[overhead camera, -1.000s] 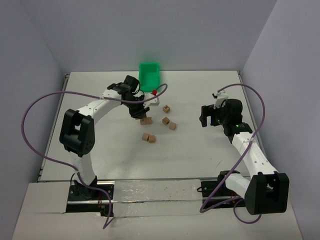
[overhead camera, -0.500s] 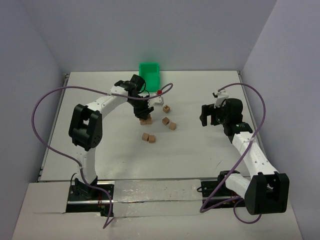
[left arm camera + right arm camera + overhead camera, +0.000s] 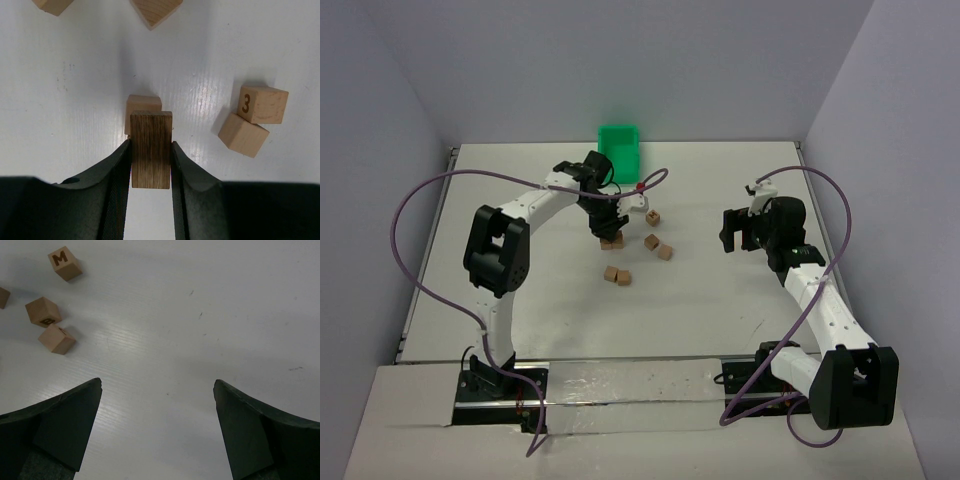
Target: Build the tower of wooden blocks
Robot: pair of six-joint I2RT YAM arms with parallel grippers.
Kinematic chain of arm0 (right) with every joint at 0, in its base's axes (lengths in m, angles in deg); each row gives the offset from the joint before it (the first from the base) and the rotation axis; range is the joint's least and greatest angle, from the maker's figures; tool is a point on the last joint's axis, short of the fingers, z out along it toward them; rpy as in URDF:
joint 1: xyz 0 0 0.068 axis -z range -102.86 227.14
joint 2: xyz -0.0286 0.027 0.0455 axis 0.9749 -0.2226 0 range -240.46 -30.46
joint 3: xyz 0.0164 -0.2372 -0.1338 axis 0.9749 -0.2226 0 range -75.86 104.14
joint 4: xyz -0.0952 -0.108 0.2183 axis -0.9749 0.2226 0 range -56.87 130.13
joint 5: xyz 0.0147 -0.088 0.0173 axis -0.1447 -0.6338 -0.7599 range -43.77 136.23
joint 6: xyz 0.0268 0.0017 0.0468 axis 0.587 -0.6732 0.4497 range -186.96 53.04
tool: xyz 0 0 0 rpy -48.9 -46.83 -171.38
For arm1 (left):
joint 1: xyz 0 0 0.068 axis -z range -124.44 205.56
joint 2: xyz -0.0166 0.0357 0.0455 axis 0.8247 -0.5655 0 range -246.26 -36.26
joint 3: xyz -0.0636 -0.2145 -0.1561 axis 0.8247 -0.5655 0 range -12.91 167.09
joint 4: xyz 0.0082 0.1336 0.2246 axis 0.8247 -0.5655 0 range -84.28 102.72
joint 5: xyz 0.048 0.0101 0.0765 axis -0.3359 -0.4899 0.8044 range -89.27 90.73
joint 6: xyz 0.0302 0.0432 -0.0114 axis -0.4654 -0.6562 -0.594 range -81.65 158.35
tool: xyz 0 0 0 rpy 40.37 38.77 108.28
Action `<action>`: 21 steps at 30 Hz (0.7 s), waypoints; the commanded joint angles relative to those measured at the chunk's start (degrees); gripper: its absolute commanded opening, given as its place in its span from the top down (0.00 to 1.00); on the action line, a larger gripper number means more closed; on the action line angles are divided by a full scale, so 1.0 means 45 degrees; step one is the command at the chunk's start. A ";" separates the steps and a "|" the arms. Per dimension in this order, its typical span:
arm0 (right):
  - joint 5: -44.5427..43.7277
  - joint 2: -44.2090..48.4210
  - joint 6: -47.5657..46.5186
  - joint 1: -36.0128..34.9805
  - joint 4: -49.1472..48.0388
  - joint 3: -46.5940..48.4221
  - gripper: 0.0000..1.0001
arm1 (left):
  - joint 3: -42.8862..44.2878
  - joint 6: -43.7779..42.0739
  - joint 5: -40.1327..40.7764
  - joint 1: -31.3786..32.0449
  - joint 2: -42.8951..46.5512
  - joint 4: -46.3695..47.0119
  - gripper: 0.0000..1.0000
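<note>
My left gripper point(image 3: 604, 224) is shut on a wood block point(image 3: 151, 149) whose dark grain faces the wrist camera. It hangs just over another tan block point(image 3: 143, 106) on the table point(image 3: 520, 250); I cannot tell whether they touch. To the right lie a block marked 3 point(image 3: 262, 104) and a plain one point(image 3: 243, 135). From above, loose blocks point(image 3: 653, 217) point(image 3: 658, 246) point(image 3: 616, 275) dot the table's middle. No tower is in view. My right gripper point(image 3: 732, 233) stands open over bare table, with four blocks point(image 3: 65, 262) point(image 3: 43, 311) point(image 3: 56, 339) far to its left.
A green bin point(image 3: 618, 148) stands at the back of the table, just behind the left gripper. Purple cables point(image 3: 410, 215) loop off both arms. Grey walls close the table in on the left, back and right.
The left arm's elbow has swung in toward the table's middle, and its gripper has shifted slightly right with the block still in it. The right arm has not moved.
</note>
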 commanded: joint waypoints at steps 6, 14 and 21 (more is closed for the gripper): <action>-0.0129 0.0184 0.0053 -0.0092 -0.0232 0.0578 0.00 | 0.0733 -0.0140 -0.0351 -0.0003 -0.0562 -0.0004 0.84; -0.0129 0.0110 0.0014 -0.0092 -0.0232 0.0582 0.00 | 0.0924 -0.0195 -0.0280 -0.0105 -0.0808 0.0011 0.83; -0.0129 0.0072 0.0014 -0.0082 -0.0223 0.0582 0.00 | 0.1039 -0.0234 -0.0386 -0.0115 -0.0848 -0.0047 0.82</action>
